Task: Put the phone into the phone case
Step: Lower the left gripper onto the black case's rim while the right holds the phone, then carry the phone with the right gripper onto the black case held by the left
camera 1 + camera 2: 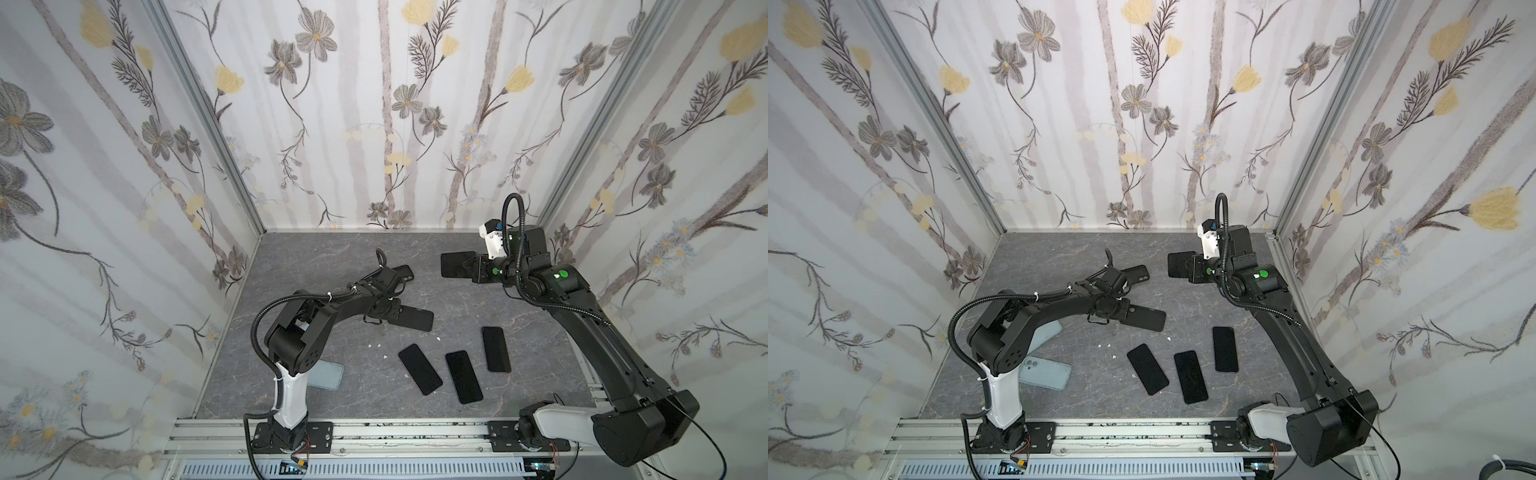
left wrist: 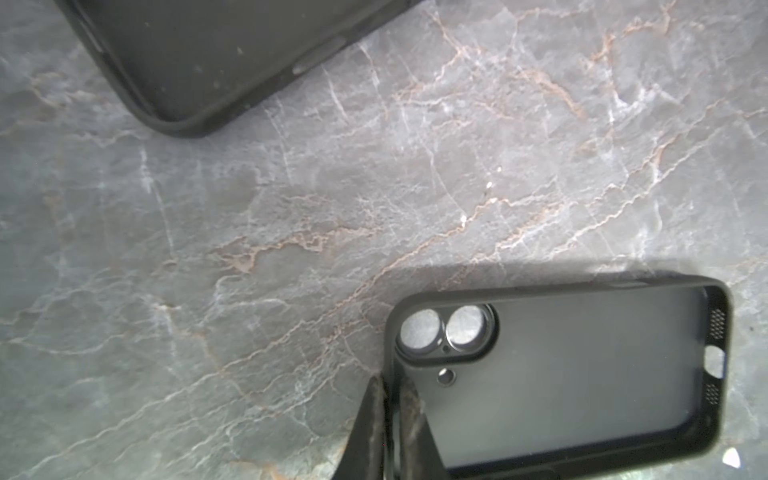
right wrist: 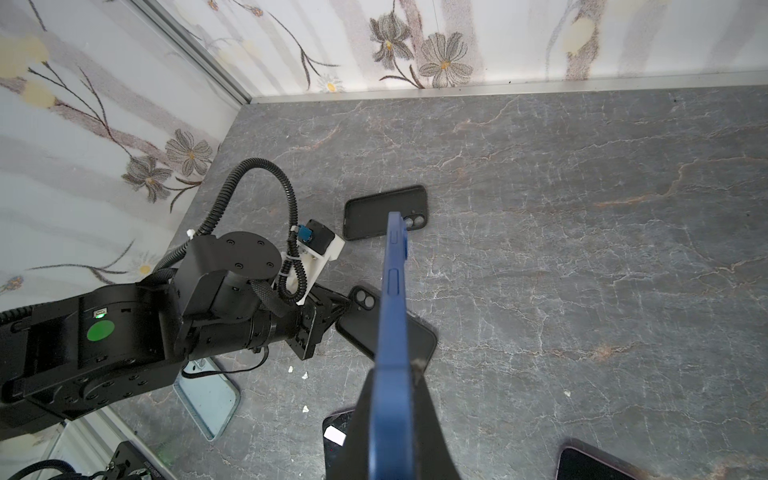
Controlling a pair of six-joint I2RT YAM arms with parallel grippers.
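The left gripper point(image 2: 390, 388) is closed on a black phone case point(image 2: 573, 374). Its fingers point(image 2: 365, 428) pinch the side wall just beside the camera cutout, and the case's hollow side faces up toward the wrist. I cannot tell whether the case lies flat on the grey marble table point(image 2: 291, 249) or is slightly raised. A second black case point(image 2: 199, 54) lies on the table ahead of this gripper, apart from the held one.

The right gripper point(image 3: 392, 374) is clamped on a blue phone point(image 3: 395, 291), held by one end above the table so that the phone sticks straight out past the fingertips. The held case is below and ahead of this gripper, and phone and case are well apart. Three black phones point(image 1: 463, 377) lie flat, dark side up, behind the right gripper and beside its arm. A pale blue case point(image 1: 1044, 372) lies well behind the left gripper, near that arm's base.
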